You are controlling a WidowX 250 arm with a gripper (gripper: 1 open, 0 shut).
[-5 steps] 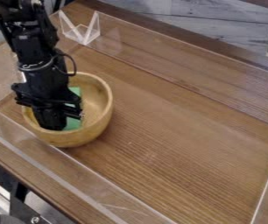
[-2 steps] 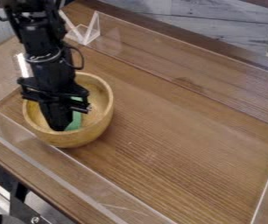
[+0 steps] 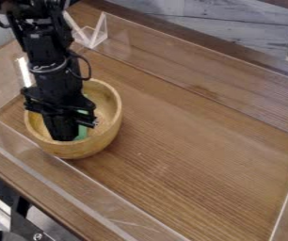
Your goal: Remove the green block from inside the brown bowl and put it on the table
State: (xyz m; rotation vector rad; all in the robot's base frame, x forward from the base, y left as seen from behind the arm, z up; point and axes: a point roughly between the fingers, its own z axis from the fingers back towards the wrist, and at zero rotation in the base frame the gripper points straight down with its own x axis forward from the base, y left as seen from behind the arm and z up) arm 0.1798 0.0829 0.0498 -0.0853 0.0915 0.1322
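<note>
Jaws of the black claw (image 3: 64, 132) are narrow, pointing down inside the brown bowl (image 3: 99, 137), and whether the green block sits between them cannot be made out. Part of the green block (image 3: 83, 130) shows beside the claw, within the bowl, the rest hidden behind dark fingers. Around both runs the bowl's smooth rounded rim, light brown and thick-walled. Above, the black robot arm (image 3: 49, 68) reaches in from the upper left of the view, covering the bowl's far left side. Beneath the bowl lies the brown wood-grain table (image 3: 197, 141), the bowl standing near its left edge. Clear acrylic walls edge the tabletop, and grey wood-look boards (image 3: 229, 24) lie beyond its far side.
</note>
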